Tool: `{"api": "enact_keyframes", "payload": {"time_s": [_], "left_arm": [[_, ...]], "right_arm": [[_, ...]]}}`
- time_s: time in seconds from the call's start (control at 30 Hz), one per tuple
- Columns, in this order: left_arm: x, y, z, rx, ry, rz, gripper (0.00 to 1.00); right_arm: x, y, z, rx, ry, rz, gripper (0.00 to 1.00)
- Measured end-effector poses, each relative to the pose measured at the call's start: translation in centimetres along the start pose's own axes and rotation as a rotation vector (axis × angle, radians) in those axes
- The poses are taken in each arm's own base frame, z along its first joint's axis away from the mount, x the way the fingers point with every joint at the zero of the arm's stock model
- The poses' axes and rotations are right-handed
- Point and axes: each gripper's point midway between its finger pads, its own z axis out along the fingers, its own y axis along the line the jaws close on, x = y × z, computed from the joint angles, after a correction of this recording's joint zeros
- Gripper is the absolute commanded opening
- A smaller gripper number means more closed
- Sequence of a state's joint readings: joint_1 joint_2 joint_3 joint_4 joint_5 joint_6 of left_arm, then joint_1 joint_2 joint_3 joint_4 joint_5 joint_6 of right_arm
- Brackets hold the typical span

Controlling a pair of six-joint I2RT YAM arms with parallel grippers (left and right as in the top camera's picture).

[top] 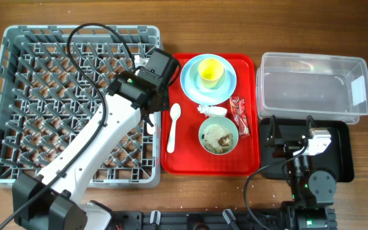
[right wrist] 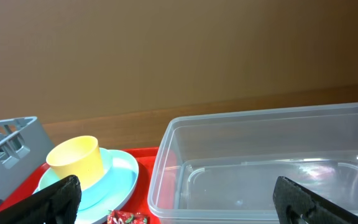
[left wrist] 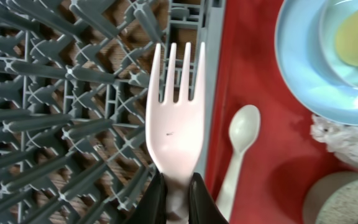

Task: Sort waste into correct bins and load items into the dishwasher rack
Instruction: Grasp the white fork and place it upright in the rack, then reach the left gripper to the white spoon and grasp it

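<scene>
A white plastic fork [left wrist: 174, 134] is raised above the grey pegged plastic crate [top: 18, 96], at its right edge; a white plastic spoon [top: 173, 128] lies along the red tray's [top: 187, 160] left edge.

A brown wooden table [top: 171, 25] is carrying four things. The large grey dishwasher rack [top: 18, 38] is sitting on the left. The red tray [top: 190, 163] is lying just beside it at the middle. On the right, the clear tub [top: 312, 83] is standing at the far side and the shallow black tray [top: 344, 160] is resting against its near edge.
</scene>
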State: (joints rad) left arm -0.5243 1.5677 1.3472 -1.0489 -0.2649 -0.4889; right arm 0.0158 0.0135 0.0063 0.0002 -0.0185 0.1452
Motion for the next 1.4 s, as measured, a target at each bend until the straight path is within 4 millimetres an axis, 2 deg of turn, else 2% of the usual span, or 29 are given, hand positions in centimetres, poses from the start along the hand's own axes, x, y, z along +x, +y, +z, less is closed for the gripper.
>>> {"api": "enact_keyframes", "payload": {"time_s": [0.13,0.33,0.37,0.4,0.6,0.67,0.8,0.9,0.97,1.03,1.07,1.1,1.17,1.27,1.33,1.4], "left_arm": [[0.3,1.2,2.3,-0.045,0.055,0.036,0.07],[0.2,0.4,5.0,-0.059,0.08,0.053,0.05],[0.2,0.4,5.6,-0.064,0.088,0.052,0.15],[0.3,0.6,6.0,-0.072,0.099,0.049,0.2],[0.0,1.3,6.2,-0.081,0.105,0.037,0.26],[0.0,1.5,5.1,-0.072,0.095,0.034,0.27],[-0.2,0.0,-0.2,0.109,0.055,0.007,0.27],[1.4,-2.0,-0.8,0.179,0.095,0.046,0.19],[3.3,-3.9,-0.5,0.207,0.121,0.091,0.1],[5.7,-5.7,0.6,0.227,0.147,0.132,0.07],[6.3,-6.5,1.2,0.239,0.135,0.139,0.06],[7.1,-7.2,1.9,0.244,0.126,0.146,0.06],[8.8,-7.6,3.4,0.213,0.107,0.147,0.12],[9.2,-7.4,4.6,0.163,0.047,0.15,0.15],[8.4,-7.9,5.1,0.149,-0.018,0.143,0.22],[8.1,-8.0,6.3,0.126,-0.035,0.137,0.23]], "right_arm": [[0.0,0.0,0.0,0.0,0.0,0.0,1.0],[0.0,0.0,0.0,0.0,0.0,0.0,1.0],[0.0,0.0,0.0,0.0,0.0,0.0,1.0],[0.0,0.0,0.0,0.0,0.0,0.0,1.0],[0.0,0.0,0.0,0.0,0.0,0.0,1.0],[0.0,0.0,0.0,0.0,0.0,0.0,1.0],[0.0,0.0,0.0,0.0,0.0,0.0,1.0],[0.0,0.0,0.0,0.0,0.0,0.0,1.0],[0.0,0.0,0.0,0.0,0.0,0.0,1.0],[0.0,0.0,0.0,0.0,0.0,0.0,1.0],[0.0,0.0,0.0,0.0,0.0,0.0,1.0],[0.0,0.0,0.0,0.0,0.0,0.0,1.0],[0.0,0.0,0.0,0.0,0.0,0.0,1.0],[0.0,0.0,0.0,0.0,0.0,0.0,1.0],[0.0,0.0,0.0,0.0,0.0,0.0,1.0],[0.0,0.0,0.0,0.0,0.0,0.0,1.0]]}}
